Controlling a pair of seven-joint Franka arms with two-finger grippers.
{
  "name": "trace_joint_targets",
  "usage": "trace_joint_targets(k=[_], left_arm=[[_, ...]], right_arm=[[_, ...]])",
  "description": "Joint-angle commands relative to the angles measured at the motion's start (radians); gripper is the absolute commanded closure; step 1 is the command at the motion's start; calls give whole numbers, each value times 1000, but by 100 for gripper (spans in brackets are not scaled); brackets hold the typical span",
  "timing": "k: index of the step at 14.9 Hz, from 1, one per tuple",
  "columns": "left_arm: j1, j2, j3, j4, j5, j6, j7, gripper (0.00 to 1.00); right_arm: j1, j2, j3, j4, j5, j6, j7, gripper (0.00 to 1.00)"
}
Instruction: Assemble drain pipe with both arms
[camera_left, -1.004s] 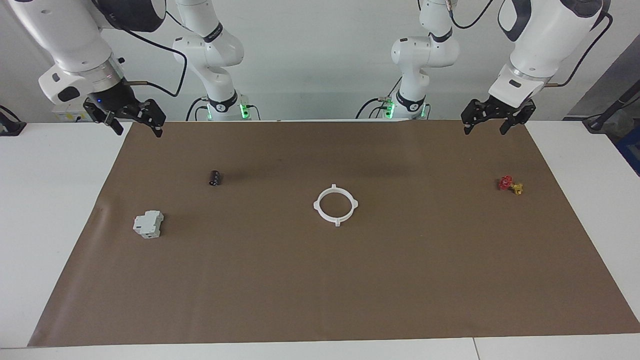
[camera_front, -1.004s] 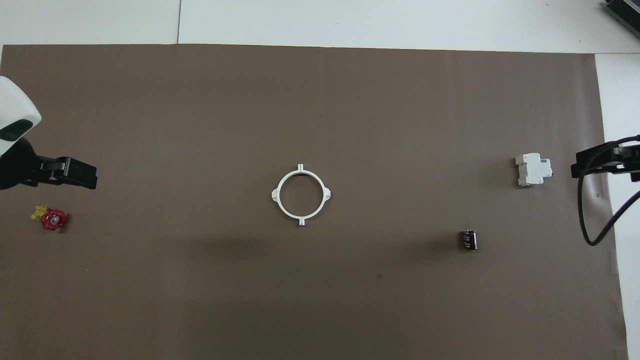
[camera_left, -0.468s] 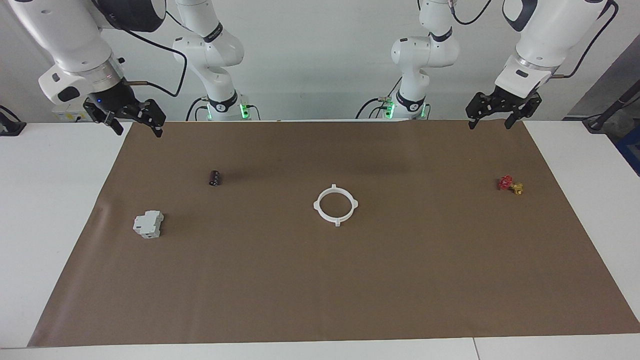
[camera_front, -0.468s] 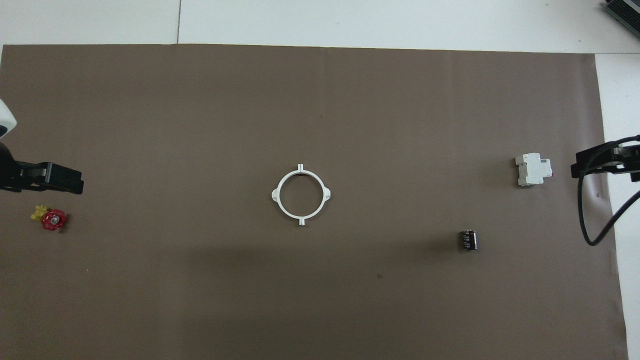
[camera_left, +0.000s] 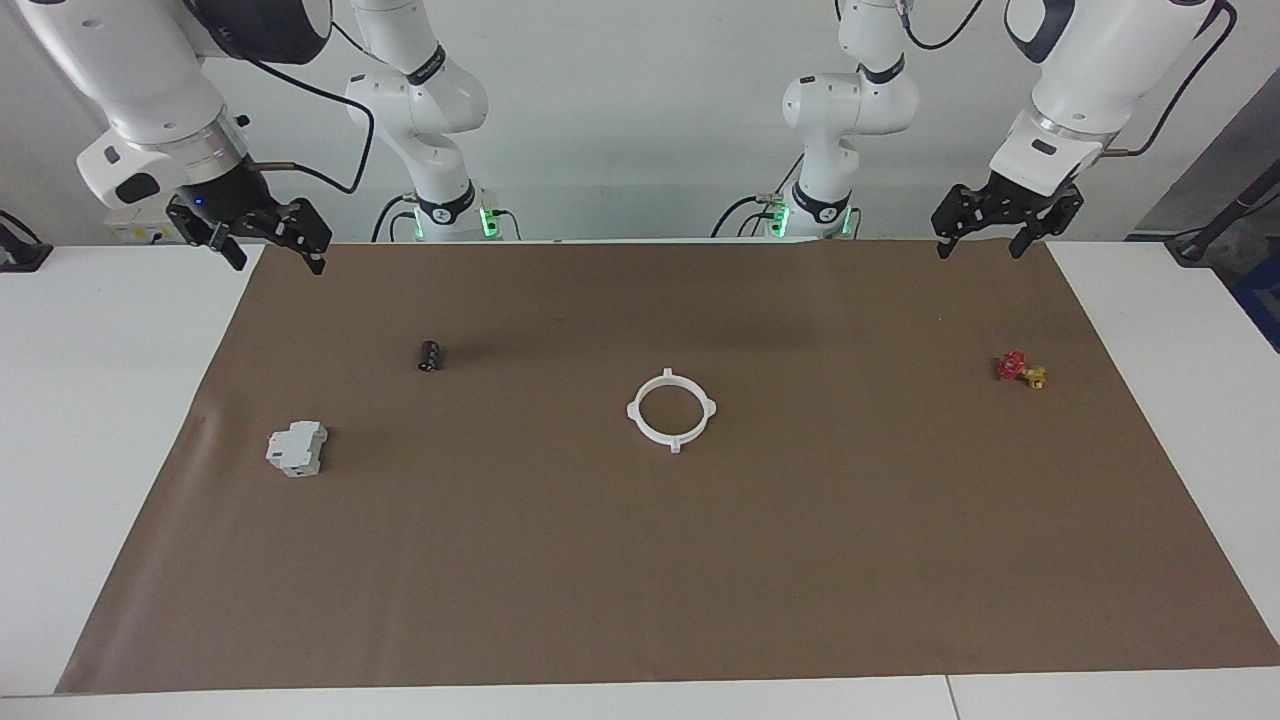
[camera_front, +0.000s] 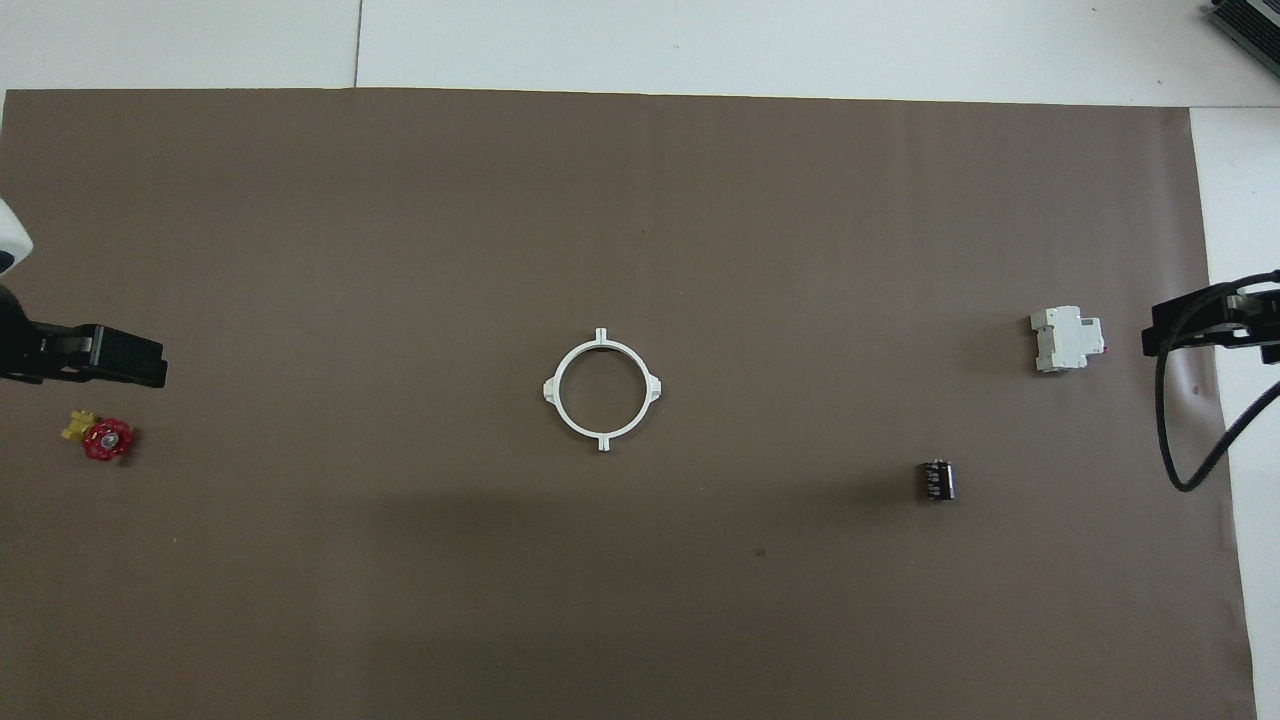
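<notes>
Two thin white plastic half-rings with small outer tabs, the drain pipe (camera_left: 671, 410), lie joined as one closed ring on the brown paper mat (camera_left: 640, 560), at the middle of the table, touched by neither arm.

Gripper status:
- The left gripper (camera_left: 1003, 228) hangs in the air over the mat's edge at the left arm's end of the table, jaws spread wide and empty.
- The right gripper (camera_left: 262, 238) hangs over the mat's edge at the right arm's end, jaws likewise spread wide and empty.

Other items on the mat: a small red-and-yellow valve (camera_left: 1020, 369) toward the left arm's end; a grey-white boxy block (camera_left: 297, 448) and a small dark cylinder (camera_left: 430, 355) toward the right arm's end. All lie well apart from the ring.

Assessment: the ring appears fully closed, so the joining step looks complete and both arms are parked clear.

Recommended practice:
1. Keep both grippers raised and away from the ring so the joint is not disturbed.
2. If the seams need checking, approach from the two arms' sides together and press only on the outer tabs.
3. Avoid sweeping low over the mat.
</notes>
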Motion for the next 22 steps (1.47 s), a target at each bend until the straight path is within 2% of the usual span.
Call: trace_joint_targets(k=[1, 22], left_arm=[[-10, -5, 4, 3, 2, 14, 12, 0], [-4, -6, 4, -5, 2, 31, 9, 0]], right_arm=[[-4, -9, 3, -3, 17, -9, 12, 0], [-4, -9, 3, -3, 17, -9, 12, 0]])
